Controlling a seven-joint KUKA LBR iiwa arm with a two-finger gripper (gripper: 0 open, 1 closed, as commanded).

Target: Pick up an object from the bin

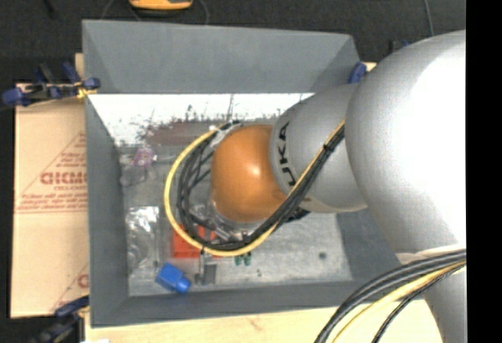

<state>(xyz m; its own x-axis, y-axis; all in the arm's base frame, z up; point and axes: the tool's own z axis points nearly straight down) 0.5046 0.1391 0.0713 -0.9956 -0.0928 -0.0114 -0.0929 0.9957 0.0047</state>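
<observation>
My gripper (210,236) is low in the bin's left half, mostly hidden under the arm's orange cover and a loop of cables. A red-orange block (185,247) lies right against its left side, partly covered by it. Below that, near the bin's front wall, a small blue cap-like piece (172,279) rests beside a small grey piece (206,272). A crumpled clear plastic bag (143,228) lies to the left of the block.
A small clear item with a purple tint (141,158) lies at the back left of the bin floor. The arm covers the middle and right of the bin. A few small dark specks lie on the floor at the front right.
</observation>
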